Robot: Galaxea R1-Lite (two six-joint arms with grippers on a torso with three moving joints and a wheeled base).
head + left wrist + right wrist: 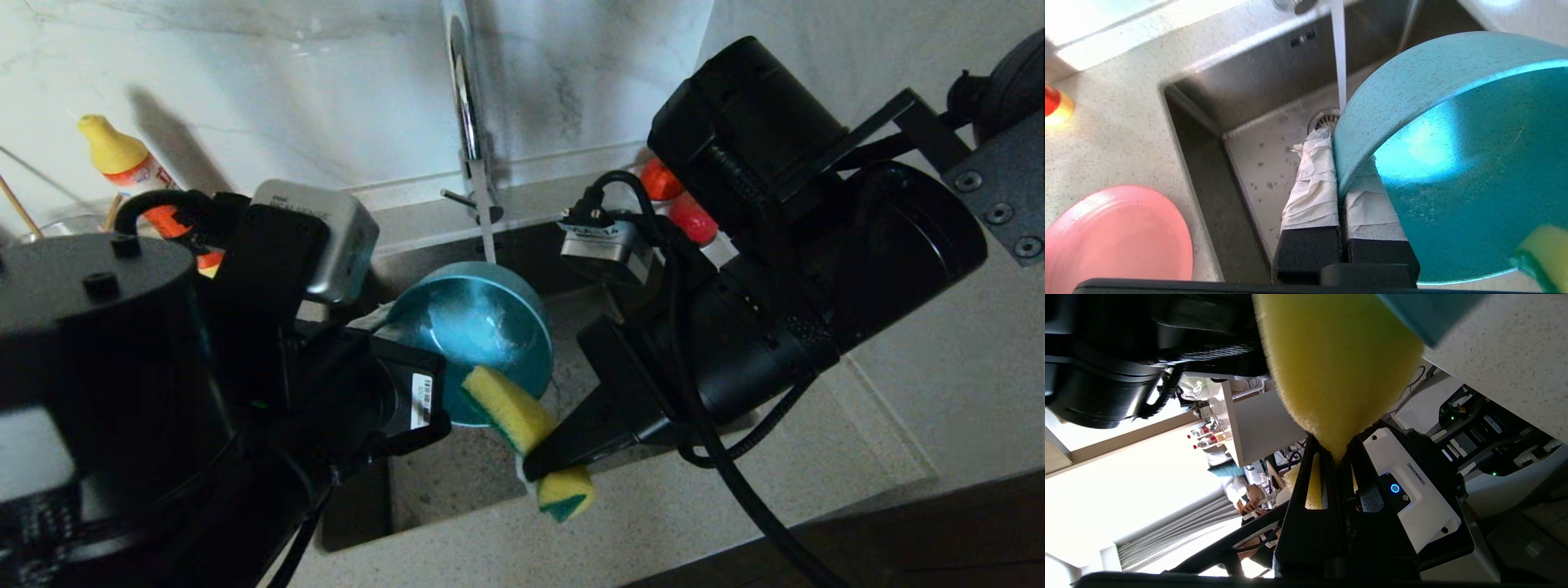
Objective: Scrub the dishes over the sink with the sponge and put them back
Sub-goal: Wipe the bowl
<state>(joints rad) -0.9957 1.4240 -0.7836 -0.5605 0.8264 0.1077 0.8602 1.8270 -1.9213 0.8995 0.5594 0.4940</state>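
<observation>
Two arms work over the sink (457, 482), a deep steel basin set into the speckled tabletop (939, 384), with water running from the tap (467, 90) toward the drain (1325, 118).

Largest task item in play: the teal bowl (478, 327), held tilted above the basin. The left gripper (1337, 171) has its jaws closed on the bowl's rim, one padded finger inside the wall and one outside. The pink plate (1114, 237) lies on the tabletop beside the sink, on the left arm's side. The chopsticks cannot be identified with certainty.

Next in size: the yellow sponge (522, 425), clamped in the closed jaws of the right gripper (543, 461). It is pinched at its middle, so both ends flare out; the upper end touches the bowl's lower edge, and the green scouring layer shows at the lower end.

Risks, as a judgement:
- The bowl is held by a thin rim grip only. Scrubbing pressure from the sponge could lever it loose, and the wet surface makes slipping more likely.
- The pinched sponge may fold or twist out under side load.
- Water striking the tilted bowl could splash onto the tabletop.

Surroundings: a yellow-capped bottle (122, 163) stands at the back left, and red fruit (678, 204) sits behind the right arm. The tap rises just behind the bowl and limits lifting room there.
</observation>
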